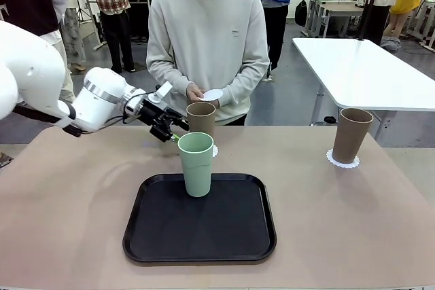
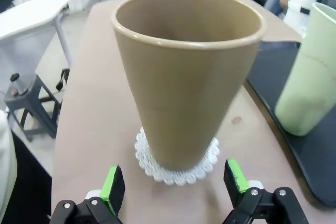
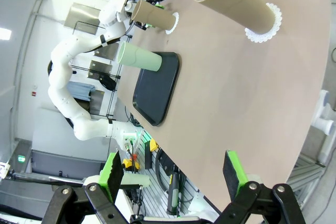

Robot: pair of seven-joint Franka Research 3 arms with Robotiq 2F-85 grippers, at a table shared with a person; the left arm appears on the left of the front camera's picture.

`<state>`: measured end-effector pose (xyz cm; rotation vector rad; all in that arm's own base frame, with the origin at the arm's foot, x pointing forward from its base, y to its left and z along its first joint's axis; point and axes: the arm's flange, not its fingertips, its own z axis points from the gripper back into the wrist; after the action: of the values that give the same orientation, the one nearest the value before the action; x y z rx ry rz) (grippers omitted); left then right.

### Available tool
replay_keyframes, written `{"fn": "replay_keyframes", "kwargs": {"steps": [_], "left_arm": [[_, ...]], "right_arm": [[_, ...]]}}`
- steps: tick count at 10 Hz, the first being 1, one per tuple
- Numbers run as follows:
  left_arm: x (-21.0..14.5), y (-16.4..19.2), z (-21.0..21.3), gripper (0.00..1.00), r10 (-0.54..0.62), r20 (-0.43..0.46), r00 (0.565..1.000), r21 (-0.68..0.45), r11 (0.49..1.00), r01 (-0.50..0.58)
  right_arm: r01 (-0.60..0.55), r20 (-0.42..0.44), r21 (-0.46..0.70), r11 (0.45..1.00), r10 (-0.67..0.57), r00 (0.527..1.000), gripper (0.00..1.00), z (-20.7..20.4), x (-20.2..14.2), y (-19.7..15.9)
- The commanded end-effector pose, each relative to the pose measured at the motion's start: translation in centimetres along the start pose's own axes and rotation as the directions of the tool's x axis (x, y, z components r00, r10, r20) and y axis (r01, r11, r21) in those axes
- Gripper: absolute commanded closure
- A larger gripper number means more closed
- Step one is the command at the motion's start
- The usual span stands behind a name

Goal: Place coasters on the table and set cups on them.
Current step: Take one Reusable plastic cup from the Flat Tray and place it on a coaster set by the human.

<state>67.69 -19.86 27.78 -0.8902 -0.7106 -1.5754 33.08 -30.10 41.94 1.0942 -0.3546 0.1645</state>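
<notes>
A tan cup [image 1: 201, 117] stands on a lacy white coaster [image 1: 215, 150] at the far middle of the beige table [image 1: 68, 202]. My left gripper [image 1: 168, 127] is open just left of it. In the left wrist view the same cup [image 2: 186, 77] on its coaster [image 2: 176, 174] rises just beyond the spread green pads [image 2: 113, 190], untouched. A mint green cup [image 1: 196, 163] stands on the black tray [image 1: 204, 236]. A second tan cup [image 1: 351, 135] sits on a coaster [image 1: 342, 161] at the right. The person's hands hold another coaster [image 1: 212, 94]. My right gripper [image 3: 173, 169] is open above the table, holding nothing.
The person stands at the far edge behind the middle cup. A white table [image 1: 367, 66] is at the back right. The right wrist view shows the right tan cup [image 3: 233, 1] on its coaster [image 3: 265, 24] close by, with the tray [image 3: 155, 90] beyond.
</notes>
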Motion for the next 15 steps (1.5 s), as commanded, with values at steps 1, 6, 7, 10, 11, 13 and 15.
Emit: {"fn": "replay_keyframes", "kwargs": {"steps": [1,6,7,10,11,13,15], "left_arm": [[2.5,-3.6,3.4,0.00,0.026,-0.103,0.994,-0.020,0.999,-0.029],[12.3,-13.3,12.7,0.00,0.464,-0.365,0.807,0.329,0.875,-0.354],[13.5,-15.6,13.6,0.00,0.525,-0.422,0.739,0.361,0.845,-0.394],[15.7,-18.8,14.6,0.00,0.600,-0.487,0.635,0.433,0.797,-0.421],[15.8,-19.3,14.5,0.00,0.603,-0.496,0.624,0.449,0.794,-0.410],[15.4,-19.3,14.8,0.00,0.605,-0.477,0.637,0.450,0.791,-0.414],[15.4,-19.3,14.8,0.00,0.605,-0.477,0.637,0.450,0.791,-0.414]], "right_arm": [[0.001,0.002,-0.001,1.000,-0.001,1.000,0.00,-0.1,0.0,-0.1],[0.001,0.002,-0.001,1.000,-0.001,1.000,0.00,-0.1,0.0,-0.1],[0.001,0.002,-0.001,1.000,-0.001,1.000,0.00,-0.1,0.0,-0.1],[0.001,0.002,-0.001,1.000,-0.001,1.000,0.00,-0.1,0.0,-0.1],[0.001,0.002,-0.001,1.000,-0.001,1.000,0.00,-0.1,0.0,-0.1],[0.001,0.002,-0.001,1.000,-0.001,1.000,0.00,-0.1,0.0,-0.1],[0.001,0.002,-0.001,1.000,-0.001,1.000,0.00,-0.1,0.0,-0.1]]}}
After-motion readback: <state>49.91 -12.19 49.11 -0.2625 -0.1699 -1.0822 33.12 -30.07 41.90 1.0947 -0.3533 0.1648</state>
